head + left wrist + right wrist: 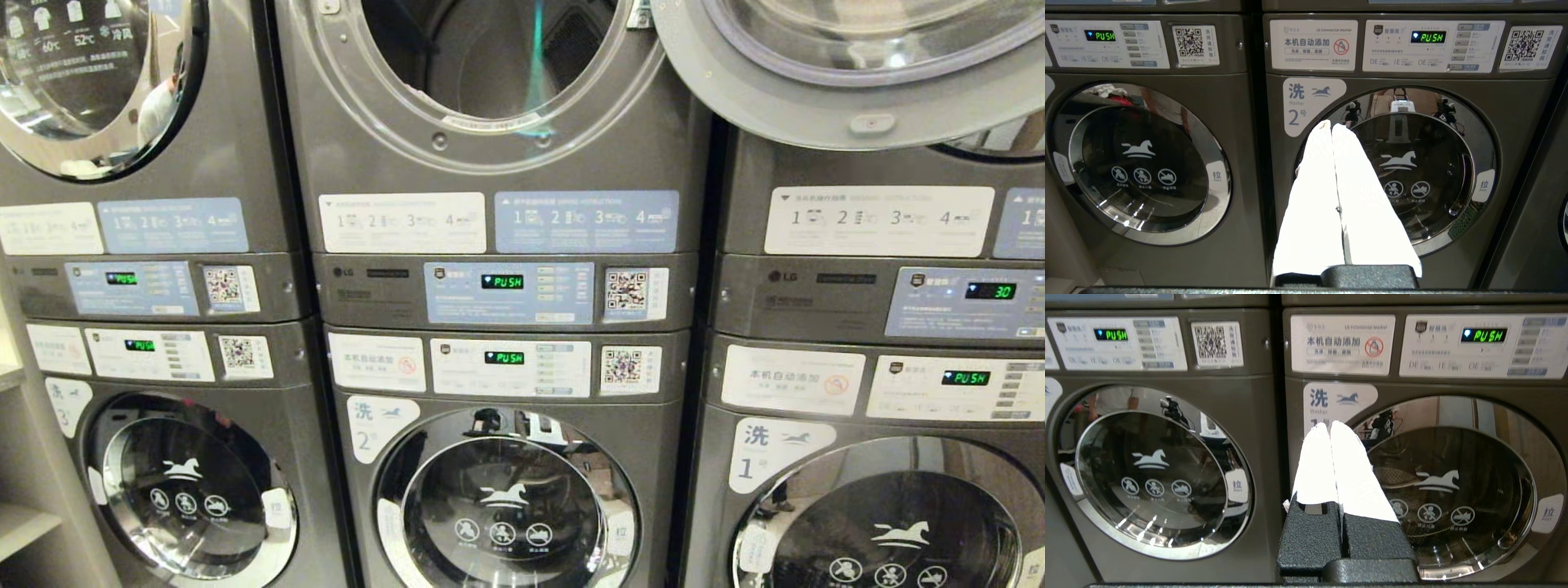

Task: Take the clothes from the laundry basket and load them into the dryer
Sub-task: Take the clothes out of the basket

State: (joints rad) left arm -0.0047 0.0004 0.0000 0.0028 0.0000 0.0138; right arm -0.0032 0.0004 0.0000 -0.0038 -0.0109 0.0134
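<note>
The dryer point(490, 167) is the upper grey LG unit of the middle stack, above the washer marked 2. Its round opening stands uncovered, and its chrome-rimmed door point(857, 90) is swung out to the right. The laundry basket and the clothes are out of view. My left gripper point(1331, 125) is shut and empty, its white fingers pointing at the lower front of stack 2. My right gripper point(1329, 424) is also shut and empty, level with the washer marked 1. Neither arm shows in the head view.
Three grey stacks stand side by side. The lower washer doors point(506, 506) with a white horse logo are closed. The open dryer door overhangs the upper unit of the right stack point(882, 220). A pale shelf point(20, 523) sits at the far left.
</note>
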